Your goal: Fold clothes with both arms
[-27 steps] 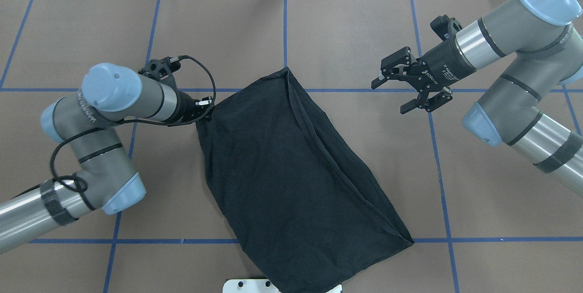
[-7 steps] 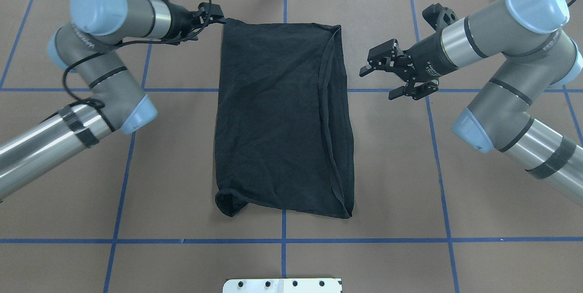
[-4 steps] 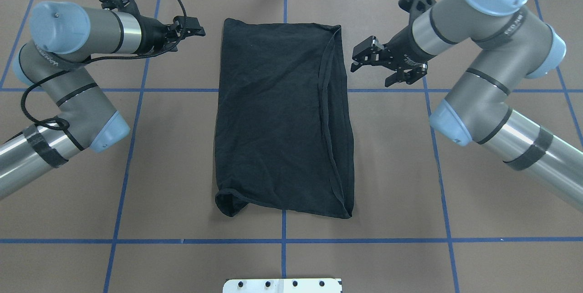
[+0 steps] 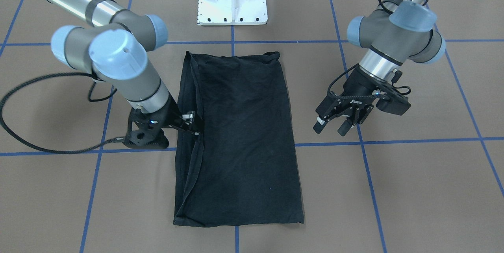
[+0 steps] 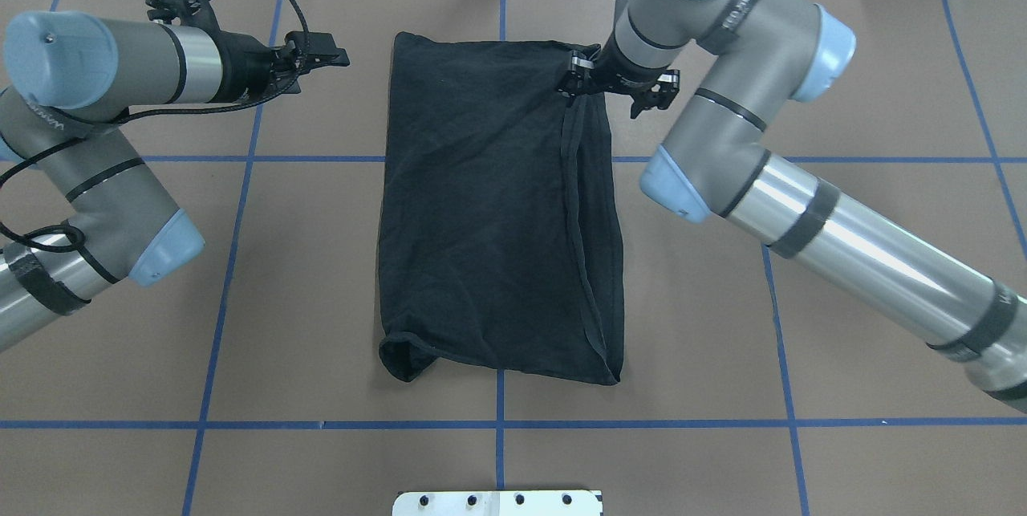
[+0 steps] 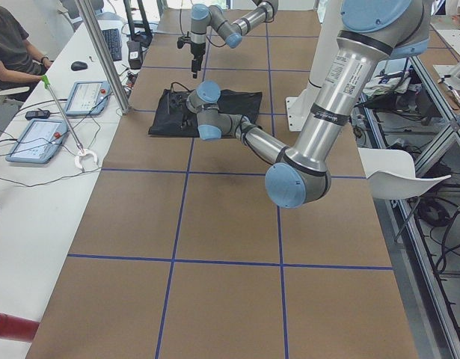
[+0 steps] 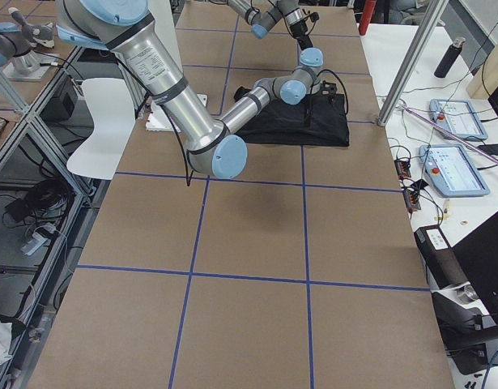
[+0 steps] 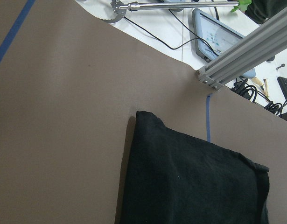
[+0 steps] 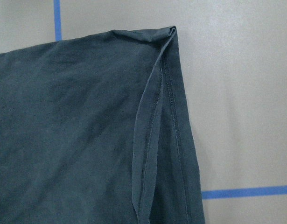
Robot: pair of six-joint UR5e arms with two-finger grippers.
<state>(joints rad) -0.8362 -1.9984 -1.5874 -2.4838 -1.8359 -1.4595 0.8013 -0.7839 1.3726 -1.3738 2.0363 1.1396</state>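
The brown table [image 5: 321,299] looks as it did a moment ago; the big change is the right arm [image 5: 722,18]. Just over half a second back it hung off to the right of the T-shirt [image 5: 481,219]. Now it has swung in toward the top centre of the overhead view, its wrist above the shirt's upper right corner. The left arm [image 5: 104,58] has drawn back a little into the upper left.

The shirt has not shifted. It lies flat in the middle of the table as a long black rectangle, with a hemmed flap running down its right side and a puckered lower left corner.

The right gripper [image 4: 193,125] points down onto that hemmed edge. Its jaws look spread, though I can't quite make out whether they touch the cloth. The left gripper [image 4: 330,127] hangs apart from the shirt, jaws parted and holding nothing, having let go of the upper left corner.
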